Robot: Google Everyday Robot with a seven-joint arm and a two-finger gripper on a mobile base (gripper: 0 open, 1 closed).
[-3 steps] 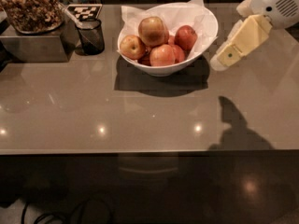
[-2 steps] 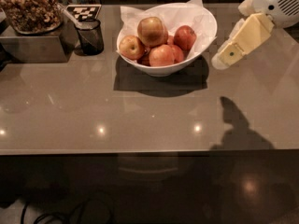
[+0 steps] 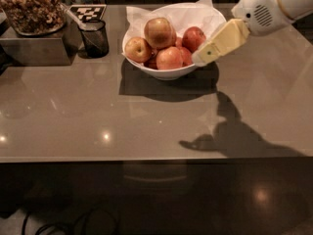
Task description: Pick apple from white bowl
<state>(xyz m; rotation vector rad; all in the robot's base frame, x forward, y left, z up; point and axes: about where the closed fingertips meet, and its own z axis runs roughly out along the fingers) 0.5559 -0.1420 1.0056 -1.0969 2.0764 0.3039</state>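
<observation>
apple [image 3: 160, 32] high in the white bowl [image 3: 168, 71] — left of the gripper [image 3: 201, 58] at the rim, not grasped

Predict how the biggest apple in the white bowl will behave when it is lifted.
The apple looks round and smooth, so it may slip or roll. It sits atop smaller apples, so those will probably shift once it leaves. The end effector hangs by the bowl rim at the view's right.
</observation>
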